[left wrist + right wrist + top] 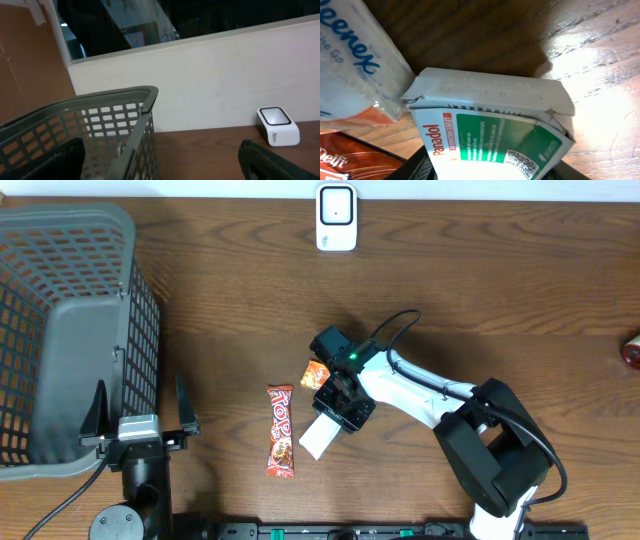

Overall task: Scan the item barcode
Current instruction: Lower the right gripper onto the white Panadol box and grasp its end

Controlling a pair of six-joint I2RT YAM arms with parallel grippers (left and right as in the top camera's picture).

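Grasp stage: right gripper (pixel 335 408) over box (pixel 490 95), grip unclear; left gripper (pixel 140 410) wide open, empty. Next: lift, barcode toward scanner (pixel 336 217) at twelve o'clock.

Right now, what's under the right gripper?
A white Panadol box lies under the right gripper, on the wooden table. From overhead the gripper covers one end of the box; whether the jaws touch it is unclear.

Grey mesh basket (pixel 75 370), red snack bar (pixel 281 432), Kleenex pack (pixel 355 65)
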